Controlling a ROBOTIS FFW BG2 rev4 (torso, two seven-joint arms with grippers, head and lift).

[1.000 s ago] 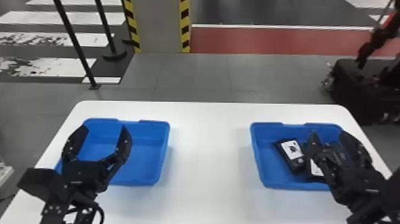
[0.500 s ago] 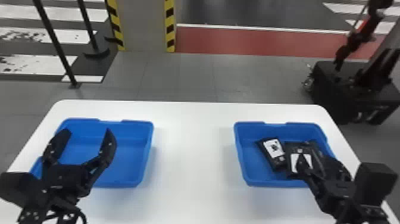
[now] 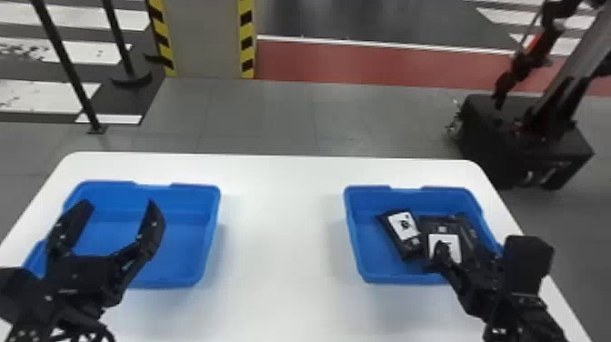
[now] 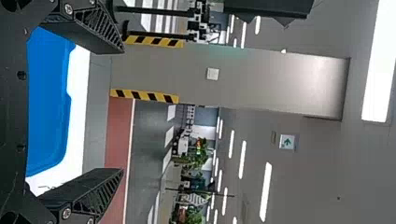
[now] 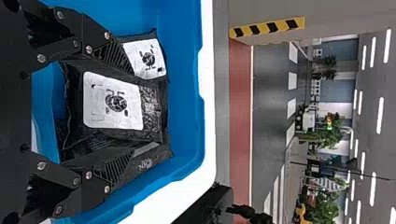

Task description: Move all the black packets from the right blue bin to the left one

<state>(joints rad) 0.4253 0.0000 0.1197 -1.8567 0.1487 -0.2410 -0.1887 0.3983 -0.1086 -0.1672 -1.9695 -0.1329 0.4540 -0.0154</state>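
Note:
In the head view, my left gripper (image 3: 119,204) stands open over the left blue bin (image 3: 211,232); its black fingers are apart in the left wrist view (image 4: 122,111). At the right blue bin (image 3: 355,254), my right gripper (image 3: 456,234) is among the black packets. The right wrist view has that gripper (image 5: 131,112) open, its fingers on either side of a black packet with a white label (image 5: 113,103). A second labelled packet (image 5: 148,58) lies beside one finger. A third packet (image 5: 152,164) is partly hidden under the other finger.
Both bins stand on a white table (image 3: 282,236), with bare tabletop between them. Beyond the table's far right corner is a dark wheeled base (image 3: 523,145). Black posts (image 3: 68,68) and a striped pillar (image 3: 207,41) rise behind the table.
The head view has turned to the right, shifting the scene leftward. My right gripper has turned and come down closer to the packets. My left gripper remains open over its bin.

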